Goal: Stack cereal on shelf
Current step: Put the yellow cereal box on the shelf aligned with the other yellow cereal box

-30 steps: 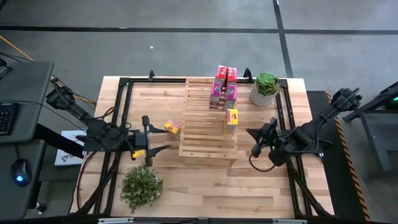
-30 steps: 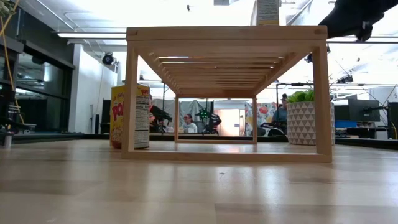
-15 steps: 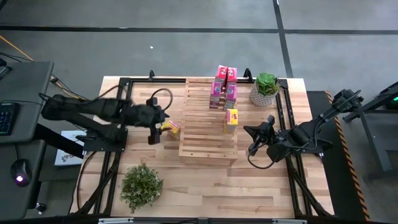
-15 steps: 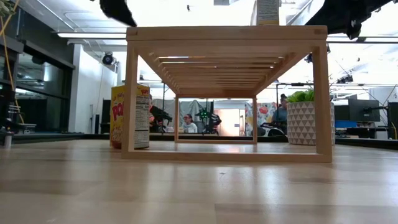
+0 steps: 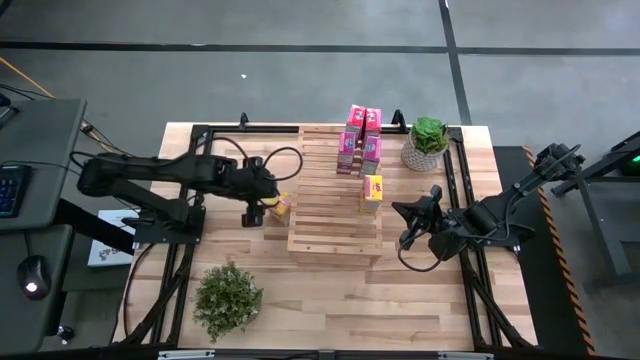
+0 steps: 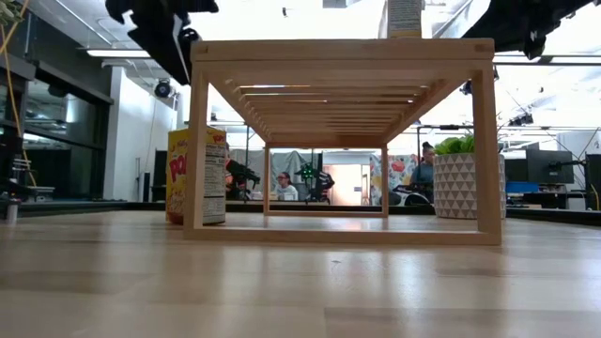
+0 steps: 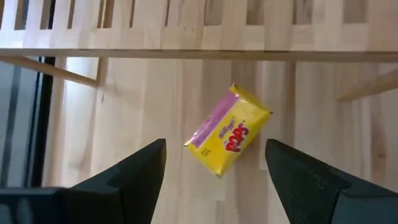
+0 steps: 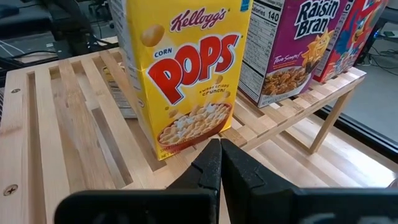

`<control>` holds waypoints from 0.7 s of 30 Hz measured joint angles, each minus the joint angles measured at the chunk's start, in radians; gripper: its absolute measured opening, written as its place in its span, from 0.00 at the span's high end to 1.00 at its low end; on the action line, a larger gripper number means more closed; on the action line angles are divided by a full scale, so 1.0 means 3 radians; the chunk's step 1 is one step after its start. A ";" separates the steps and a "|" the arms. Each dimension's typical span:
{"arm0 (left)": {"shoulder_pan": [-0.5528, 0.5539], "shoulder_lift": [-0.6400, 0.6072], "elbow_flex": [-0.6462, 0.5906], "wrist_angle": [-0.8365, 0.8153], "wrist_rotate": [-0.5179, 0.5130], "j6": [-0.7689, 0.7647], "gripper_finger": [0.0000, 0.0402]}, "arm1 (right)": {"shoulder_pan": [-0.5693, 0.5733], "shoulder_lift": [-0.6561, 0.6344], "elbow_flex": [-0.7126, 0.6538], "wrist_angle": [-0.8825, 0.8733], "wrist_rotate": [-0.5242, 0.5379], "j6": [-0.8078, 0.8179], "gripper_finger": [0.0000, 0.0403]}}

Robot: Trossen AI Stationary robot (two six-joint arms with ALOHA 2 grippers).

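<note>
Reading the print first: the yellow box (image 8: pixel 186 74) that stands on the shelf (image 8: pixel 68 118) shows "Kellogg's CORN POPS" in red letters, with a picture of a bowl of cereal below. Beside it on the same slats stands a purple box (image 8: pixel 292 53) with the words "Raisin Bran", and its side panel carries a nutrition table where "140" can be read. In the high view these boxes are at the far part of the shelf, the pink ones (image 5: pixel 360 140) in a close group and the yellow one nearer to the middle, by the right edge.

One more yellow box (image 7: pixel 227 130) stands upright on the table (image 5: pixel 330 300), just beside the left long side of the shelf. Its top shows "Kellogg's" and "POPS" and a pink stripe along one edge. In the low view the same box (image 6: pixel 197 176) is partly hidden behind the shelf's front left leg.

The left gripper (image 5: pixel 254 205) hangs above this standing box with its fingers (image 7: pixel 130 180) spread apart, one on each side of the box, and it does not touch it. The long axis of the box's top runs diagonally to the shelf's edge and across the line between the two fingers.

The right gripper (image 5: pixel 405 228) waits near the right side of the shelf, close to the standing Corn Pops box. Its fingers (image 8: pixel 208 165) are pressed together and hold nothing.
</note>
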 joint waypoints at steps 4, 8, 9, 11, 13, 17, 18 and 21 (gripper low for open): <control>0.0007 0.0085 0.0000 0.0072 -0.0020 0.0158 0.34 | 0.0000 0.0000 0.0000 0.0001 0.0017 0.0028 1.00; 0.0006 0.0145 0.0000 0.0246 -0.0031 0.0163 0.34 | 0.0000 0.0000 0.0001 0.0001 0.0019 0.0036 1.00; 0.0006 0.0158 0.0001 0.0274 -0.0035 0.0166 0.34 | 0.0000 0.0000 0.0000 0.0001 0.0025 0.0036 1.00; 0.0006 0.0192 0.0000 0.0262 -0.0038 0.0171 0.34 | 0.0000 0.0000 0.0001 0.0001 0.0045 0.0036 1.00; 0.0006 0.0230 0.0000 0.0265 -0.0040 0.0203 0.34 | 0.0000 0.0000 0.0001 0.0001 0.0045 0.0036 1.00; 0.0005 0.0312 0.0000 0.0207 -0.0043 0.0363 0.33 | 0.0000 0.0000 0.0000 0.0000 0.0045 0.0041 1.00; 0.0005 0.0333 0.0000 0.0205 -0.0046 0.0366 0.32 | 0.0000 0.0000 0.0001 0.0000 0.0045 0.0042 1.00; 0.0005 0.0400 0.0000 0.0186 -0.0044 0.0392 0.27 | 0.0000 0.0000 0.0000 0.0000 0.0045 0.0062 1.00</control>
